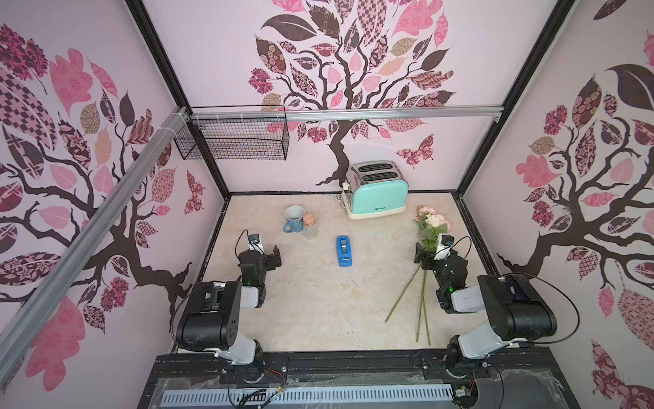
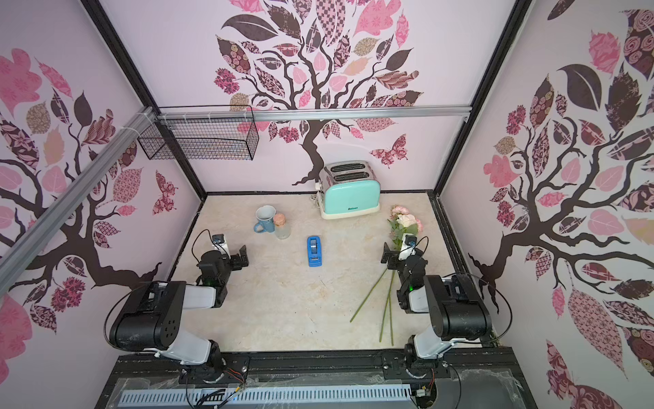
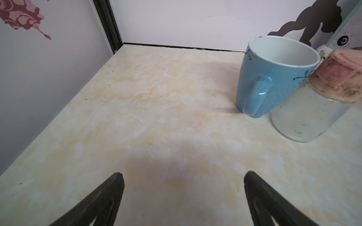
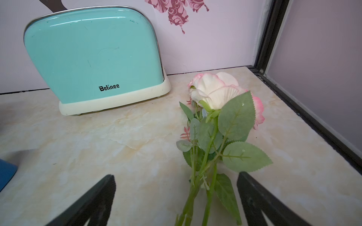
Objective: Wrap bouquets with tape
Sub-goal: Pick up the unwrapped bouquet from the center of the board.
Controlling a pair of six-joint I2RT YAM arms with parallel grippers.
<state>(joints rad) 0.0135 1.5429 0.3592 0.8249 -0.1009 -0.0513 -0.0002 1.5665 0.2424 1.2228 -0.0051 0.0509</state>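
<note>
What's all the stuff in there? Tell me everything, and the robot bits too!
flowers: three stems, pink and cream blooms, green leaves, lying on the table's right side
tape dispenser: one, blue, middle of the table
mug: one, blue, white inside, back left
jar: one, clear glass with a pink lid, beside the mug
toaster: one, mint green with a cream base, by the back wall
wire basket: one, black, hanging on the back rail, left end
table: one, cream marble look
left fingers: two, black, spread open over bare table
right fingers: two, black, spread open, flower stems between them
</note>
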